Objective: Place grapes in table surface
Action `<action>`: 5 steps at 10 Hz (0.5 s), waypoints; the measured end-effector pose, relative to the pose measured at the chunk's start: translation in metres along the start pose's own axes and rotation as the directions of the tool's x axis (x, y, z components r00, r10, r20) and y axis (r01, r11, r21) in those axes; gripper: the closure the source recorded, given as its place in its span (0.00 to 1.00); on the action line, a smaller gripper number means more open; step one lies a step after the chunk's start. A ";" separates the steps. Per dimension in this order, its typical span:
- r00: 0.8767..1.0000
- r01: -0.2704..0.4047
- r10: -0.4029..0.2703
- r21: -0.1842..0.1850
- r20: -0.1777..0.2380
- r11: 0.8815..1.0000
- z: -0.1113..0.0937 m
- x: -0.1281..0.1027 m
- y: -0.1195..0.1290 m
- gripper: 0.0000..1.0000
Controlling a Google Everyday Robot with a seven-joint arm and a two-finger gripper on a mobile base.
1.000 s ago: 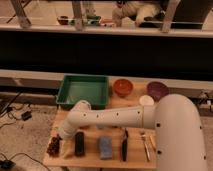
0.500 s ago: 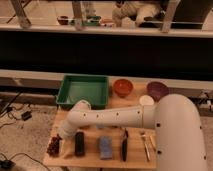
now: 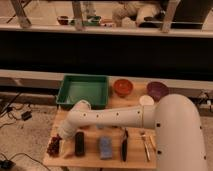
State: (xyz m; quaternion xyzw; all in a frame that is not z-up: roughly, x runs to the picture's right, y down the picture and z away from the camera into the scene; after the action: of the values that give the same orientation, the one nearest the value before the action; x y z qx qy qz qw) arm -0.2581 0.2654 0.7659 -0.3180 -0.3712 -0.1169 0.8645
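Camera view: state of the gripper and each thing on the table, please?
gripper: low over the table surface's left end, at the grapes.
grapes: down at the left edge; grip unclear.
black block: lying flat.
green tray: nothing seen inside.
orange bowl: upright.
purple bowl: upright.

The counter (image 3: 92,160) is light-brown wood. The grapes (image 3: 52,146) are dark reddish-purple, the block (image 3: 79,143) black, the tray (image 3: 84,91) green, the pad (image 3: 105,147) blue. One bowl (image 3: 122,87) is orange-red, the other bowl (image 3: 157,90) purple. The arm (image 3: 115,117) is white with dark dots; its end effector (image 3: 61,143) is by the grapes at the counter's left end.
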 end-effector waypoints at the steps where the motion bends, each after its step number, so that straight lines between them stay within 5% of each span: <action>1: 1.000 0.000 0.000 0.000 0.000 1.000 0.000 0.000 0.000 0.20; 5: 1.000 0.006 -0.006 0.004 -0.003 1.000 -0.001 -0.002 -0.001 0.20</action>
State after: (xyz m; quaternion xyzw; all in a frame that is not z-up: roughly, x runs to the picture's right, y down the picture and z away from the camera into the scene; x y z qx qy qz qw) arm -0.2595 0.2636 0.7643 -0.3148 -0.3710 -0.1192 0.8655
